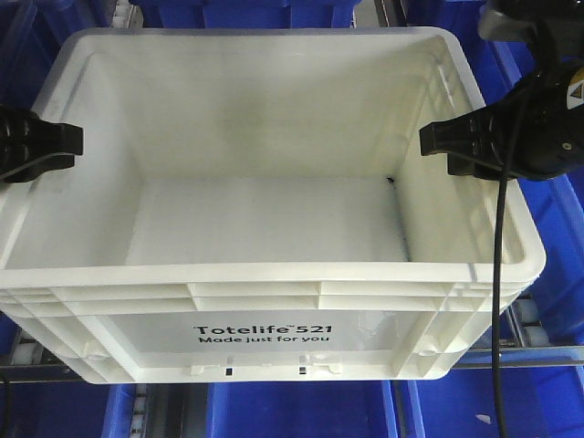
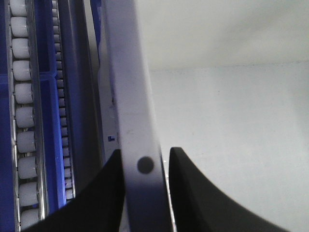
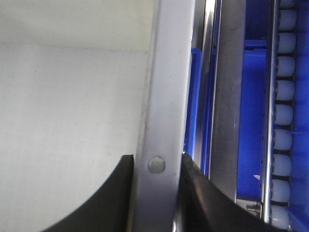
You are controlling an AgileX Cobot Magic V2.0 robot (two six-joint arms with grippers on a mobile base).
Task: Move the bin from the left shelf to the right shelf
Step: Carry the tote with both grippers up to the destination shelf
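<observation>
Looking from the front, I see the bin (image 1: pixel 274 278) held between the left gripper (image 1: pixel 75 146) and right gripper (image 1: pixel 427 141). Left wrist: narrowly parted jaws pinch its rim (image 2: pixel 128 72). Right wrist: jaws likewise clamp the rim.

Left gripper (image 1: pixel 66 146) (image 2: pixel 145 159): reaches in from left, black fingers level, pointing inward. Jaws straddle left wall of bin (image 1: pixel 274 278), one finger outside, one inside, rim pinched between.

Right gripper (image 1: pixel 443 146) (image 3: pixel 157 162): mirrored from right, jaws clamped across right wall rim the same way.

Right wrist housing (image 1: pixel 547 137): bulky, black, yellow warning label. Black cable (image 1: pixel 497 301) hangs down from it.

Both grippers at roughly equal height.
</observation>
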